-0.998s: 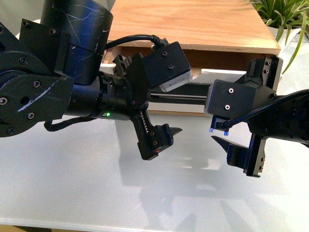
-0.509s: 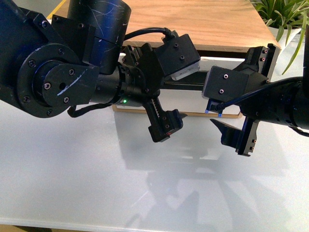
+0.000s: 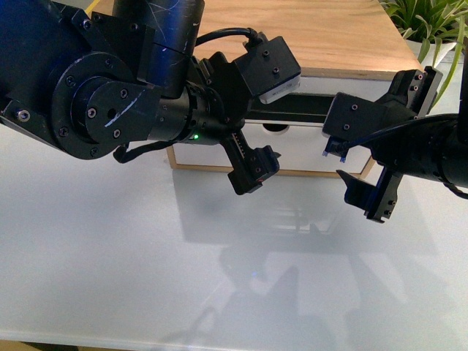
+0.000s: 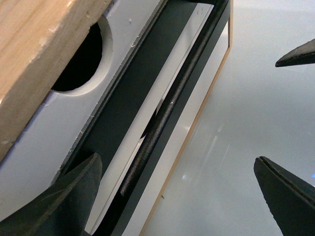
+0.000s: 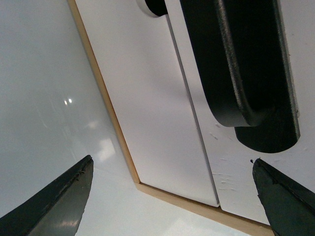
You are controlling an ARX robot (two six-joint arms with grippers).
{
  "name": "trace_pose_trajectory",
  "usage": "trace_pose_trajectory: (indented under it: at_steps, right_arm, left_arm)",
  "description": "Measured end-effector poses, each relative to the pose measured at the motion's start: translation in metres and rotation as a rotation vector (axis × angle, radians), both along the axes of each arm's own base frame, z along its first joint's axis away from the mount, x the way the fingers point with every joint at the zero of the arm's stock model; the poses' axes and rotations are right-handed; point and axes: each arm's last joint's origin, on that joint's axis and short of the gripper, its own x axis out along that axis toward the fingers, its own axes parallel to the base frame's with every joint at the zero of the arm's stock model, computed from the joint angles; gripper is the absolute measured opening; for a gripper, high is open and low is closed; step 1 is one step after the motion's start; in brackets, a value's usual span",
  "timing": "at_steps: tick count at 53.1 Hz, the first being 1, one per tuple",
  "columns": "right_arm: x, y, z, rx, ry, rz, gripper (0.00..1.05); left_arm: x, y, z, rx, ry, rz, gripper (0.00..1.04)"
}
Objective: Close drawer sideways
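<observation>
The drawer point(image 3: 322, 80) sits just under the cabinet's wooden top point(image 3: 307, 36). It has a white front point(image 4: 54, 128) with a long black bar handle point(image 3: 307, 108). My left gripper point(image 3: 263, 117) is open in front of the handle's left part. In the left wrist view this gripper point(image 4: 172, 196) spans the handle point(image 4: 167, 113), and contact cannot be told. My right gripper point(image 3: 358, 139) is open before the drawer's right end. In the right wrist view it point(image 5: 172, 196) faces the handle end point(image 5: 246, 64) and the white front point(image 5: 236, 172).
A white front point(image 5: 147, 98) with a finger hole lies below the drawer, inside the light-wood frame point(image 5: 118, 128). The glossy white table point(image 3: 219, 278) spreads in front of the cabinet. A green plant point(image 3: 431, 22) stands at the back right. My right gripper's fingertip point(image 4: 300, 54) shows in the left wrist view.
The drawer front has slid back toward the cabinet, and the wood strip under the top no longer shows. Both arms have moved forward with it, still open.
</observation>
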Motion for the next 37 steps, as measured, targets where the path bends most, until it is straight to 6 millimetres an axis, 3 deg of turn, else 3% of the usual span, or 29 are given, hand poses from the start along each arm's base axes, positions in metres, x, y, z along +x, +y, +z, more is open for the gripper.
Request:
trace_pose_trajectory:
  at_steps: [25,37]
  right_arm:
    - [-0.006,-0.002,0.006,0.008,-0.016,-0.015,0.96]
    - [-0.02,-0.011,0.023,0.05,-0.013,-0.026,0.96]
  left_arm:
    - [-0.002,0.002,0.002,-0.015,0.005,0.049,0.96]
    - [-0.012,0.015,0.022,-0.051,0.015,0.107,0.96]
